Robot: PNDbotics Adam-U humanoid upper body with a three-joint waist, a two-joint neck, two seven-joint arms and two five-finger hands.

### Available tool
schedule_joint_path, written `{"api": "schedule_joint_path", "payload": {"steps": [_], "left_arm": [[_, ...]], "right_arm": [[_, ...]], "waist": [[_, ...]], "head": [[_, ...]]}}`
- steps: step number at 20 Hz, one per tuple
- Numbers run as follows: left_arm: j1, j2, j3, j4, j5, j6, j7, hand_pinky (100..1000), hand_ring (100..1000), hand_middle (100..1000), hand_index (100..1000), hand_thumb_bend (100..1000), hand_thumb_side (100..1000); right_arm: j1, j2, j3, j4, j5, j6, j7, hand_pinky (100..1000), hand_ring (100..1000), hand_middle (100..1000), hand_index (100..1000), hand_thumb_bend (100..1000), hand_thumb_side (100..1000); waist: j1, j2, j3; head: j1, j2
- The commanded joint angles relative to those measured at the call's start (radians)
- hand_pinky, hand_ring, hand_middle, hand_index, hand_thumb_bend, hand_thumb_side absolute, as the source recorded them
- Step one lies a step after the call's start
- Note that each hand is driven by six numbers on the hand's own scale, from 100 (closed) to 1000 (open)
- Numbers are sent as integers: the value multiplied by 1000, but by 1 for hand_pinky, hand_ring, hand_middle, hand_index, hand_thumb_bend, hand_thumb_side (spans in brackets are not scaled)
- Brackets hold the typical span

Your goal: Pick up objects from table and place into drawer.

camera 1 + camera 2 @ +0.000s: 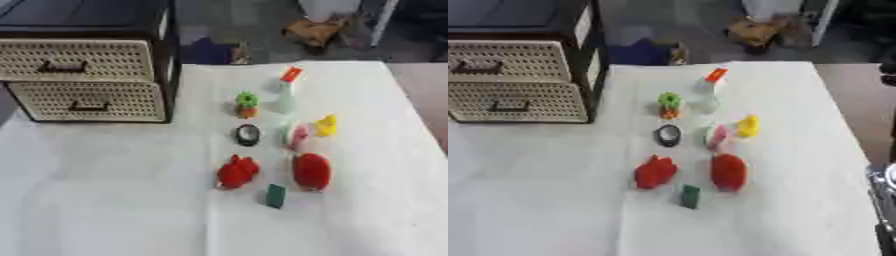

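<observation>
Woven fronts, cloth top

Drawer unit (pixel 87 80) has cane-like woven fronts in a dark glossy frame; table (pixel 105 200) wears matt white cloth.

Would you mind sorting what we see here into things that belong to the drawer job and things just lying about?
Job:
drawer unit, both drawers shut
green toy
bottle
black ring
yellow toy
pink-and-white thing
two red toys
green block

Lying about:
brown bundle on the floor
blue thing behind the table
</observation>
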Motion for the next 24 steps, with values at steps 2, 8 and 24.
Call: {"api": "schedule_joint_path", "payload": {"steps": [2,8,24], "left_arm": [[-11,6,7,-18,0,0,3,466,598,645,802,100,1000],[-11,6,6,-18,0,-1,3,466,598,645,802,100,1000],[-114,232,9,-18,-207,35,33,478,609,626,810,100,1000]], "right_arm": [[-7,-15,-10,-17,-5,-4,2,617,610,597,809,100,1000],[-8,-16,-10,-17,-7,-5,2,617,610,599,809,100,1000],[-17,-42,-9,-17,-3,-19,4,620,613,600,810,100,1000]], "waist": [[1,-16,-2],[1,-16,-2],[10,-5,4]], "head": [[2,-13],[2,-12],[13,-6]]}}
